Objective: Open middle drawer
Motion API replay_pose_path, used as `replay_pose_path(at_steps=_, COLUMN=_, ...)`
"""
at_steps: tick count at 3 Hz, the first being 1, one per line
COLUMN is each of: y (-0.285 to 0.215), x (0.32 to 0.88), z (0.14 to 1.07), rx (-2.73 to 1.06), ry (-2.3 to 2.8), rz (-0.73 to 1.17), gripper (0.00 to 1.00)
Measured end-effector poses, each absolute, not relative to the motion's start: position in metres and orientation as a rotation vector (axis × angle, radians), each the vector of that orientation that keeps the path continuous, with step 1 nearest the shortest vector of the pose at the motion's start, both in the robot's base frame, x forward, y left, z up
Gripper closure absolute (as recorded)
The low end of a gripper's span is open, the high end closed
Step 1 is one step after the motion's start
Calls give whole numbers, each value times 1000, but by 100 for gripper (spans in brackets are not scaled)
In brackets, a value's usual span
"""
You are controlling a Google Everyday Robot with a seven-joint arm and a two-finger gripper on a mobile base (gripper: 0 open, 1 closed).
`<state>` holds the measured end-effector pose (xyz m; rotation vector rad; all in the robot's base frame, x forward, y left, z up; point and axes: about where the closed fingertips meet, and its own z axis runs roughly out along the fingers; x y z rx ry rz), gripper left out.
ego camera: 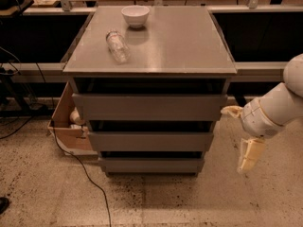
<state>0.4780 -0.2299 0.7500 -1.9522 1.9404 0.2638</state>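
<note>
Speckled floor (189, 205); gripper (242, 138) beside grey cabinet (151, 56)

1. Gripper (242, 135) hangs right of the cabinet (149, 107), above the speckled floor (189, 202).
2. Up-left of it, the cabinet top (180, 41) carries a white bowl (135, 15) and a clear bottle (117, 46) on its side.
3. Far left, a cardboard box (64, 126) sits on the floor.

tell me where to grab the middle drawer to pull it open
Take the middle drawer by the top edge of its front, near the centre, coming straight from the front. The front is flat with no handle, and the dark gap above it is likely the only place to hook. The gripper hangs to the right of the cabinet, apart from it.
</note>
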Motion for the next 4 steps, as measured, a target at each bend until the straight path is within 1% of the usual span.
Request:
replay_pose_path(at_steps=1, y=-227, x=482, z=744, rx=-1897, ry=1961, rz=269, gripper=0)
replay_pose_path(at_steps=2, y=-204, x=489, z=683, rx=-1810, ry=1995, rz=329, gripper=0)
replay_pose_path(at_steps=4, y=-163, x=552, z=588, rx=-1681, ry=1903, rz=277, gripper=0)
